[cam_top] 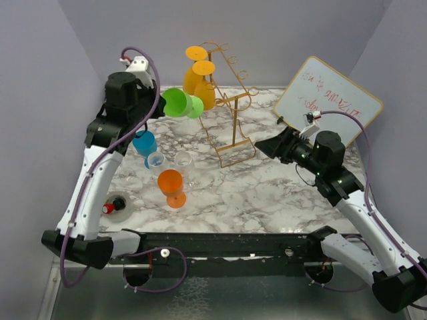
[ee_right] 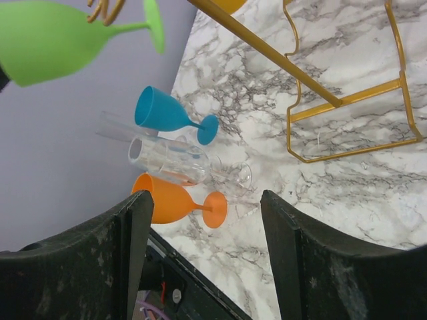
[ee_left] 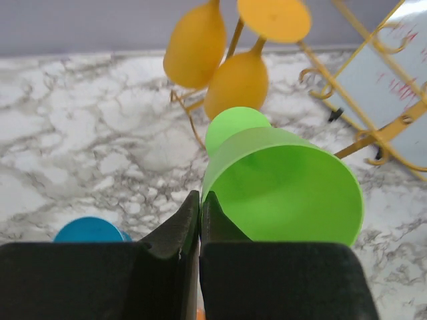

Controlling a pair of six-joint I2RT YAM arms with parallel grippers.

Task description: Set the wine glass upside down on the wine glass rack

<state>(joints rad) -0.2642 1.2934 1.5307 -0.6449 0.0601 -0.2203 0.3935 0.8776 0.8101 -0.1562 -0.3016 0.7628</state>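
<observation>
The left gripper (ee_left: 200,217) pinches the rim of the lime-green plastic wine glass (ee_left: 287,187), holding it sideways in the air with its foot toward the tall golden wire wine glass rack (cam_top: 230,100) at three o'clock, likely for hooking; the right gripper (ee_right: 207,253) gapes wide, empty.

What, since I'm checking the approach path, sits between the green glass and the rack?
Two yellow glasses already hanging on the wine glass rack sit just beyond the green wine glass, held by the left gripper; the rack's other side looks free.
</observation>
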